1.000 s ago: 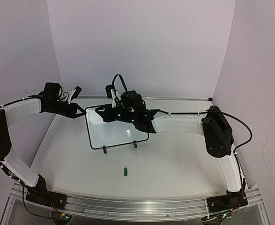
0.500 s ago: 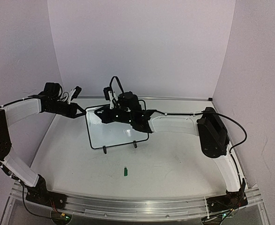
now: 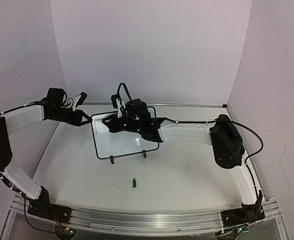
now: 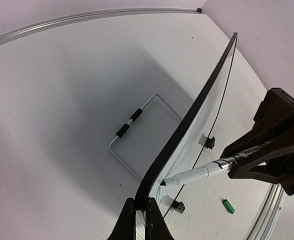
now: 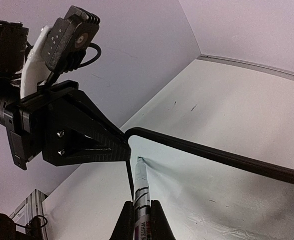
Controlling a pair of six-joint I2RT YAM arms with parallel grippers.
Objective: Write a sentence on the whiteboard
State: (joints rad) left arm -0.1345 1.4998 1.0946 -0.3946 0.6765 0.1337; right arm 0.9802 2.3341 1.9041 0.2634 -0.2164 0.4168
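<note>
White tabletop (image 3: 187,175) enclosed by pale lilac walls (image 3: 152,45), whiteboard (image 3: 120,142) standing left of centre, left gripper (image 4: 140,204) pinching its upper left corner, right gripper (image 5: 140,206) clamped on a marker (image 5: 141,182), tip touching the board's face.

At bottom centre the right claw (image 5: 141,206) is clamped on a slim white marker with a dark band (image 5: 140,182). The marker's tip points up and touches the glossy white whiteboard with a thin black frame (image 5: 222,200), just inside its rounded upper-left corner. From the left of the frame the left claw (image 5: 124,148), a black wedge, meets that corner. Pale tabletop (image 5: 237,100) fills the upper right.
</note>
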